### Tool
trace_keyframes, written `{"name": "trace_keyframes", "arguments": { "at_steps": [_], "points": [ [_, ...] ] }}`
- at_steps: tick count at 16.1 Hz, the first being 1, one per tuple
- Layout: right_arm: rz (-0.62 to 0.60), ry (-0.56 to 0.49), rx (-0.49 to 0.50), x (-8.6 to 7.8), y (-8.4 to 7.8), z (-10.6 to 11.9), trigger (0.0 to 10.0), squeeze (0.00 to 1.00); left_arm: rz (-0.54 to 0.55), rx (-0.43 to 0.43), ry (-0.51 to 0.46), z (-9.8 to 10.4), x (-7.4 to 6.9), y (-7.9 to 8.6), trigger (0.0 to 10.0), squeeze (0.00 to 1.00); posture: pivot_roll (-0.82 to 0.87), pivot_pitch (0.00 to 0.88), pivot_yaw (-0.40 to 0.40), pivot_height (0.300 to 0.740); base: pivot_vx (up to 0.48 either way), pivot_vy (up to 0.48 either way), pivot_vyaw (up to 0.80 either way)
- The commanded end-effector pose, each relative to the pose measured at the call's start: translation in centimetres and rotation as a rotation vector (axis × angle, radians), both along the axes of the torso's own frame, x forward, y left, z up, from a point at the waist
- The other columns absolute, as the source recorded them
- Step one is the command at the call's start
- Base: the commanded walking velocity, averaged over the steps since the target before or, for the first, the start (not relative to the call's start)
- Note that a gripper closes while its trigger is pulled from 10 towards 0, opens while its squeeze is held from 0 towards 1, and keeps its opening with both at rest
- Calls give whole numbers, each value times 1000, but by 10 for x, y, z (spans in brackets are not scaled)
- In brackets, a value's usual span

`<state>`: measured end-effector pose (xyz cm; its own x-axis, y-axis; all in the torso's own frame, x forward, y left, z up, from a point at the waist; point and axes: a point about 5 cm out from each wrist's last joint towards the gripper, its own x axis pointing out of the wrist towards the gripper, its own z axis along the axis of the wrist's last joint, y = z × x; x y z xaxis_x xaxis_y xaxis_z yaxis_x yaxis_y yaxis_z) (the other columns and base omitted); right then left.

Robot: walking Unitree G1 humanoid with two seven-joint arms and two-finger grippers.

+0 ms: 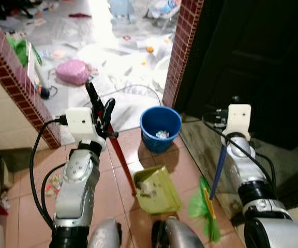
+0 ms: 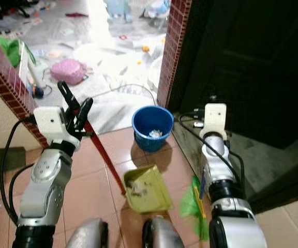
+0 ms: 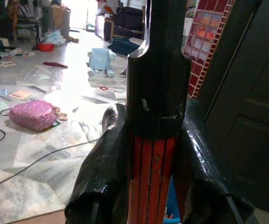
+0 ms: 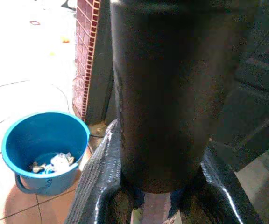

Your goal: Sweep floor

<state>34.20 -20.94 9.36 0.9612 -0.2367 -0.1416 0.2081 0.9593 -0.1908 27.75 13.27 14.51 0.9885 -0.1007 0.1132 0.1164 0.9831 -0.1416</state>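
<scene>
Terracotta floor tiles point(image 1: 27, 201) fill the lower frame. Left end effector point(image 1: 101, 111) clamps the dustpan's red handle point(image 1: 122, 160), keeping the green pan point(image 1: 157, 190) flat by the blue bucket point(image 1: 160, 128); right end effector point(image 4: 158, 186) grips the broom's blue handle point(image 1: 219, 168), green bristles point(image 1: 200, 206) angled toward the pan.

- A bucket point(image 1: 160, 127) stands on the floor point(image 1: 30, 201) beside the foot of a brick pillar point(image 1: 180, 51), scraps of paper point(image 1: 162, 134) inside it.
- Nearer the robot, a dustpan point(image 1: 157, 189) lies on the floor, its handle point(image 1: 122, 155) slanting up to the left gripper point(image 1: 100, 111).
- A broom point(image 1: 206, 204) stands right of the dustpan, its stick rising to the right gripper point(image 4: 162, 205).
- Beyond the doorway, a bag point(image 1: 72, 71) and a cable point(image 1: 133, 88) lie amid scattered litter.
</scene>
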Motion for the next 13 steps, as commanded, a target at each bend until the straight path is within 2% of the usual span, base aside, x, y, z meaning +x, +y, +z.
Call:
{"name": "trace_keyframes", "arguments": {
  "at_steps": [1, 6, 10, 13],
  "points": [
    [12, 8, 11, 1, 3, -1, 10000, 0, 4, -6, -48, 9, 0, 1, 10000, 0, -11, 127, -67, 740, 0, 0, 0],
    [7, 6, 2, 1, 2, 0, 10000, 0, 59, -4, -83, 18, 0, 9, 10000, 0, -15, 128, -61, 740, 0, 0, 0],
    [5, -1, 4, 4, 3, 3, 10000, 0, 147, 3, -196, 51, 10, 25, 10000, 0, -15, 129, -57, 740, 0, 0, 0],
    [1, 3, 4, 3, 3, 1, 10000, 0, 197, -43, -318, 90, 15, 31, 10000, 0, -17, 127, -53, 740, 0, 0, 0]
  ]
}}
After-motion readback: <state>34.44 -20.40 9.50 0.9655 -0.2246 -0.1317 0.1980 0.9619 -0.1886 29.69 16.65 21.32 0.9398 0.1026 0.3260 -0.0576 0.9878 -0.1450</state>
